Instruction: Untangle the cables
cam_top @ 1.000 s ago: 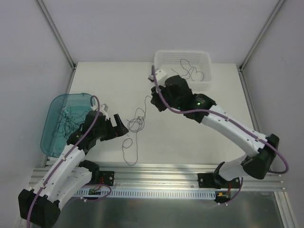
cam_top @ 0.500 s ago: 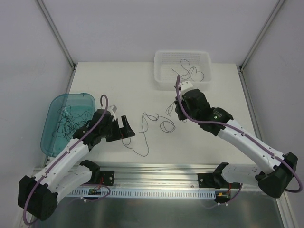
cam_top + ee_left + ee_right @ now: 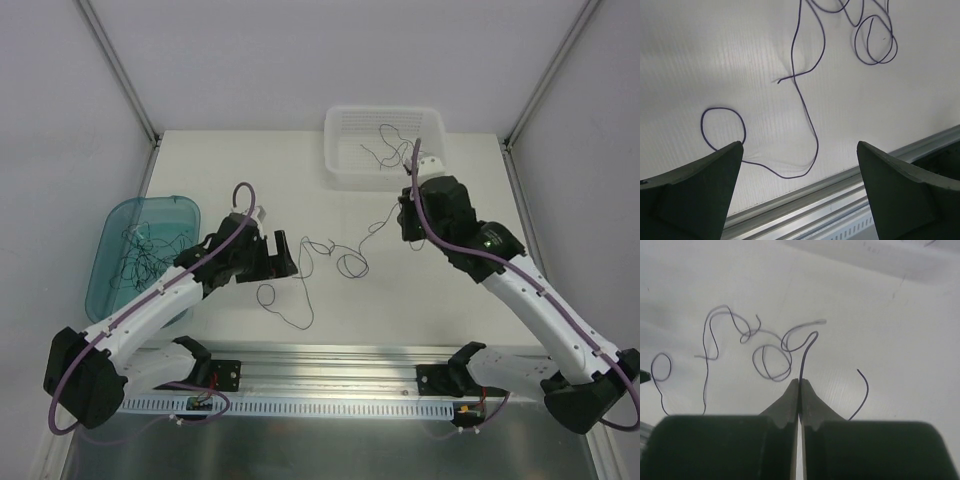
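The cables (image 3: pixel 807 112) run past the left wrist view's top edge; strands in the teal tray (image 3: pixel 108 270) are too fine to tell apart.

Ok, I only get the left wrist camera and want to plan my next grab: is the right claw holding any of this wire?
Observer: Yes. The right claw is shut on one thin purple wire.
Operator: Where does that wire go?
Observer: From above it trails left into the loose loops on the table, near the open left claw.
Operator: And the rest?
Observer: A clump lies in the teal tray on the left; a few strands lie in the white basket at the far edge.
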`<move>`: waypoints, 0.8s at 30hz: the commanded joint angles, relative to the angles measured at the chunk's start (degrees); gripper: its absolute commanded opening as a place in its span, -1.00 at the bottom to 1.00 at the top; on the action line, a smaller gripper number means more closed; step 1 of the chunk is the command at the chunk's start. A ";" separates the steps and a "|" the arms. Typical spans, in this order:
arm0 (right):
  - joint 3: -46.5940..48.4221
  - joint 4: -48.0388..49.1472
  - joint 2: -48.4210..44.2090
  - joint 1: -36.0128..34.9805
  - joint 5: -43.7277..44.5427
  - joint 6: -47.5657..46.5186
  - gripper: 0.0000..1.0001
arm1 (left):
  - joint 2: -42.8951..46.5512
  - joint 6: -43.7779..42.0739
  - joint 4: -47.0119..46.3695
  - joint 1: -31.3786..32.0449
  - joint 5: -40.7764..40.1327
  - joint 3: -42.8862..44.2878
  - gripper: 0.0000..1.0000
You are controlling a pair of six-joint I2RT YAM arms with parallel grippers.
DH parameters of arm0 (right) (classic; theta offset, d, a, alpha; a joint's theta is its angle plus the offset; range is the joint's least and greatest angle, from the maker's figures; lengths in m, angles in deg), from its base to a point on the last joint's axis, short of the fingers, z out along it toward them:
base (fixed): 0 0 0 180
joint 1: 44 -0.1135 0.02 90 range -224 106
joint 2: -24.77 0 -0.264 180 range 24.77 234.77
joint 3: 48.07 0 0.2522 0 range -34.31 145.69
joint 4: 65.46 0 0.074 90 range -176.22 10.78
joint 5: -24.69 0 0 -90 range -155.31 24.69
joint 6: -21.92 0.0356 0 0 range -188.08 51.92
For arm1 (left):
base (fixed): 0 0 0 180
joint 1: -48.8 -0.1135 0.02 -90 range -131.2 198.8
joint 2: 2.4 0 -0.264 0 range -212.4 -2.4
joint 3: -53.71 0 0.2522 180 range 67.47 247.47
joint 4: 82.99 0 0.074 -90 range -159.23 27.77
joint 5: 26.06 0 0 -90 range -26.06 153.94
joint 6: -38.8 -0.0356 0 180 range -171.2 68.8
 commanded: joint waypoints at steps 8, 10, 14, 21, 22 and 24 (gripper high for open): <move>28.40 4.70 7.36 7.40 3.77 -10.63 -0.99 | -6.83 -14.58 6.30 -2.04 -2.83 17.97 0.98; 31.57 8.56 10.17 8.90 4.12 -12.65 -0.99 | -5.87 -16.62 7.00 -2.21 -5.20 18.59 0.98; 35.09 15.69 15.53 11.54 3.96 -15.81 -0.99 | -3.06 -21.01 7.27 -2.39 -9.33 17.37 0.98; 42.47 23.78 30.38 16.54 -0.88 -18.64 -0.99 | 2.48 -21.64 5.61 -2.48 -15.57 10.53 0.98; 44.48 24.13 34.66 16.99 -2.01 -18.64 -0.98 | 2.66 -22.07 5.51 -2.39 -15.32 9.90 0.98; 46.60 25.27 39.16 17.86 -2.72 -18.72 -0.97 | 2.49 -22.60 5.60 -2.48 -14.09 9.72 0.98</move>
